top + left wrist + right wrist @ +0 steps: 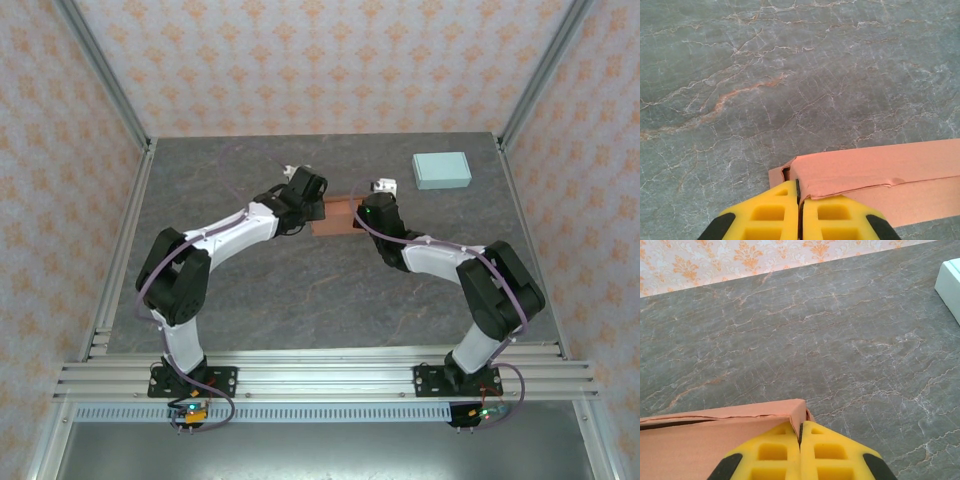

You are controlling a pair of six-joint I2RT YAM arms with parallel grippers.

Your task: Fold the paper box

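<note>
top view: paper box (338, 214) mostly visible between both wrists, just its ends partly covered, fold state unreadable at that size; both arms' fingertips hidden under their own housings. left wrist view: left gripper (799, 202) cut off by bottom edge, box runs off right edge, its torn flap edge vanishes into the seam between the yellow fingers. right wrist view: right gripper (800, 442) cropped at bottom, box cut at left and bottom, its corner dips into the finger seam, pale box (951, 285) clipped by right edge
</note>
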